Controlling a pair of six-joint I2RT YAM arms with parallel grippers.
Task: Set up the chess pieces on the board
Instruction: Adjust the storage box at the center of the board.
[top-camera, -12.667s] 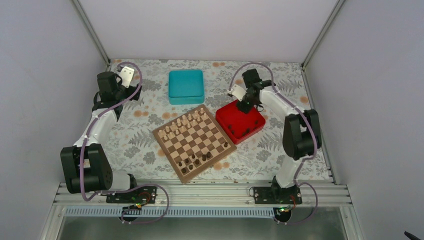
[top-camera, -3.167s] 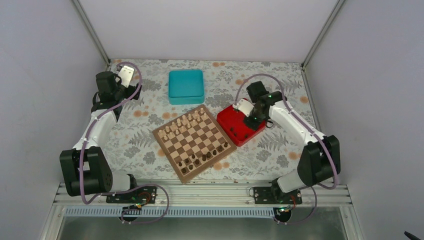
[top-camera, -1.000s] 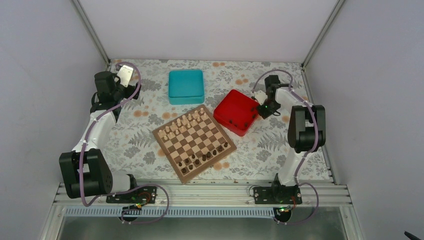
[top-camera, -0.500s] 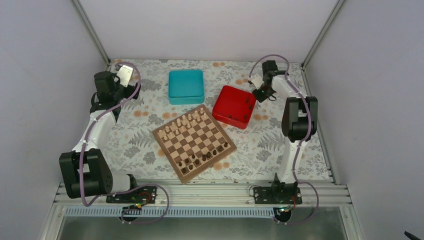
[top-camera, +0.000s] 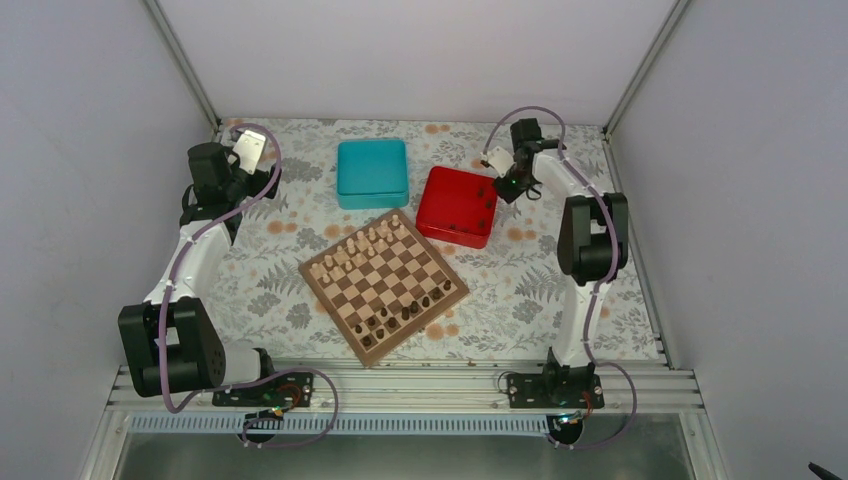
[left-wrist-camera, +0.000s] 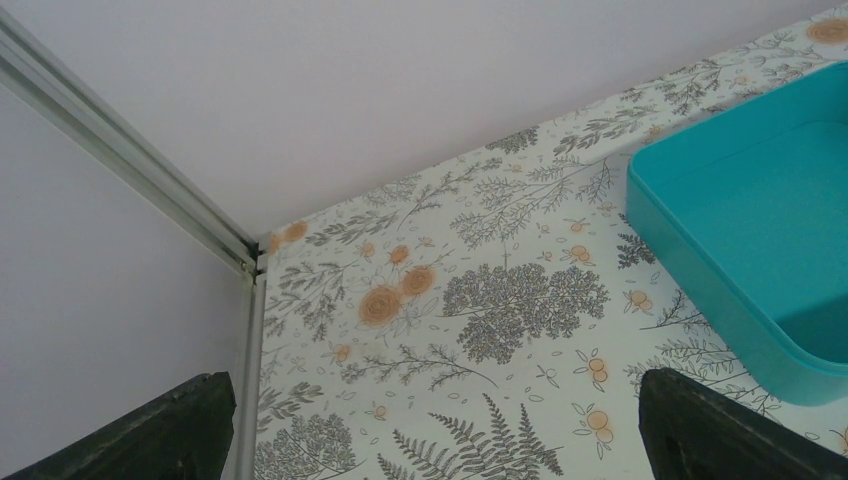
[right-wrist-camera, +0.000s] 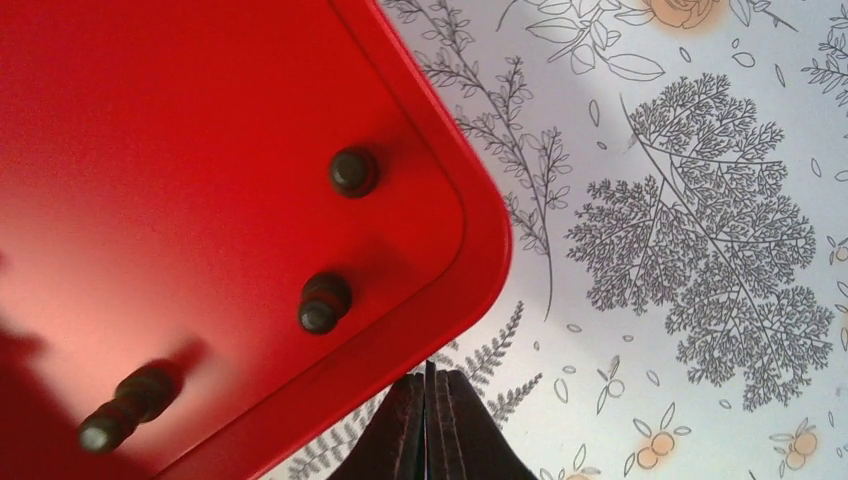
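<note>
The board (top-camera: 352, 273) lies at mid-table, turned diagonally. Several dark chess pieces (top-camera: 405, 311) stand along its near-right edge, and pale pieces stand along its far-left edge. More dark pieces (right-wrist-camera: 353, 171) lie in the red tray (top-camera: 457, 205). My right gripper (top-camera: 504, 187) is shut and empty, its tips (right-wrist-camera: 428, 378) against the outside of the tray's rim (right-wrist-camera: 470, 290) at its far-right corner. My left gripper (top-camera: 226, 182) hovers open and empty at the far left, its fingers (left-wrist-camera: 150, 435) spread wide above the floral cloth.
A teal square box (top-camera: 372, 172) sits behind the board, just left of the red tray; its corner shows in the left wrist view (left-wrist-camera: 740, 250). Enclosure walls and a metal corner post (left-wrist-camera: 130, 170) bound the back and sides.
My right gripper has swung toward the back. The red tray has slid and turned back-left, toward the teal box. The board has shifted slightly left. The left arm has not moved.
</note>
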